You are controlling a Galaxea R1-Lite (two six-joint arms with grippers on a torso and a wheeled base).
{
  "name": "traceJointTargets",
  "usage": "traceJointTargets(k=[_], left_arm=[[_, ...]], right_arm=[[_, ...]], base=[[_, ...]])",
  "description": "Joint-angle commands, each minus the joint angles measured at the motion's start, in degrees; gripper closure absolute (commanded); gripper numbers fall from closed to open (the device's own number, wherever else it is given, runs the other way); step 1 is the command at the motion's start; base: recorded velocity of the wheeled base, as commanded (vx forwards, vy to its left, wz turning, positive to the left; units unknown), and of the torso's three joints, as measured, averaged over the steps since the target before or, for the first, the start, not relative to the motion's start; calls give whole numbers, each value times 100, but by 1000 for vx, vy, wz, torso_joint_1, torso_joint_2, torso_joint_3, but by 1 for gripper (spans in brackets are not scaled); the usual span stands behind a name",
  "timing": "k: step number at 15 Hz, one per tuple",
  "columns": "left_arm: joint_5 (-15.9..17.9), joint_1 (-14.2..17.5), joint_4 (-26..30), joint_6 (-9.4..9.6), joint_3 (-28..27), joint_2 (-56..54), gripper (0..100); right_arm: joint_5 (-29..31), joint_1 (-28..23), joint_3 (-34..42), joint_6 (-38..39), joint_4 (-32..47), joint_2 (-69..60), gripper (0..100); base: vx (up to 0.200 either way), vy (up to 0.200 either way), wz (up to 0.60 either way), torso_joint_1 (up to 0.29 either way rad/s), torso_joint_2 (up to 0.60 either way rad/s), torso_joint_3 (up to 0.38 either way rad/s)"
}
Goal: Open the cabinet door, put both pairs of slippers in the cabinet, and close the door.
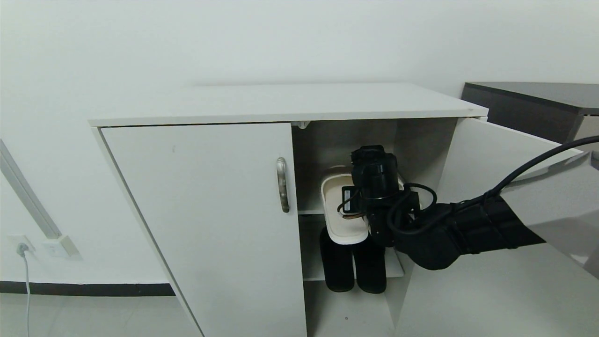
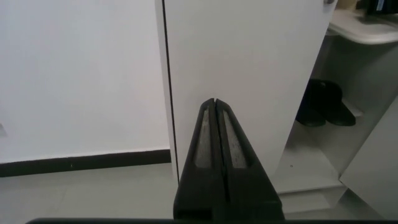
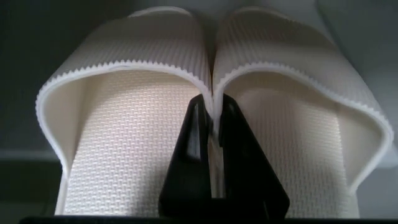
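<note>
The cabinet (image 1: 281,100) has its right door (image 1: 491,154) swung open and its left door (image 1: 201,210) shut. The right gripper (image 3: 211,102) pinches the touching inner straps of the white slippers (image 1: 344,224), which are held at the upper shelf (image 1: 309,211) with heels past its front edge. The black slippers (image 1: 353,267) sit on the lower shelf (image 1: 313,276), also overhanging its front edge. The left gripper (image 2: 215,102) is closed on nothing, facing the left door. The print on a small label (image 1: 348,194) on the right wrist is too small to read.

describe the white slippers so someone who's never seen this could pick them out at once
Find the white cabinet, whose right door stands open. In that open half, at the upper shelf, the white slippers are side by side, pinched by the right gripper. They are the pale pair; the black slippers stand lower down.
</note>
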State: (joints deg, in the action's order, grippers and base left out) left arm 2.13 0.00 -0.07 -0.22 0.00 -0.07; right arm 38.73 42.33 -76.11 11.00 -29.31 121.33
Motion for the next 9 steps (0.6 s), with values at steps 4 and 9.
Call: traceJointTargets(k=[4, 9], left_arm=[[-2, 0, -1, -4, 0, 7, 100], [-11, 0, -1, -4, 0, 7, 100]], right_arm=[[-278, -163, -1293, 263, 1349, 259, 100], [-305, -357, -2216, 263, 1621, 795, 100]], base=[[0, 0, 0, 0, 0, 0], [0, 0, 0, 0, 0, 0]])
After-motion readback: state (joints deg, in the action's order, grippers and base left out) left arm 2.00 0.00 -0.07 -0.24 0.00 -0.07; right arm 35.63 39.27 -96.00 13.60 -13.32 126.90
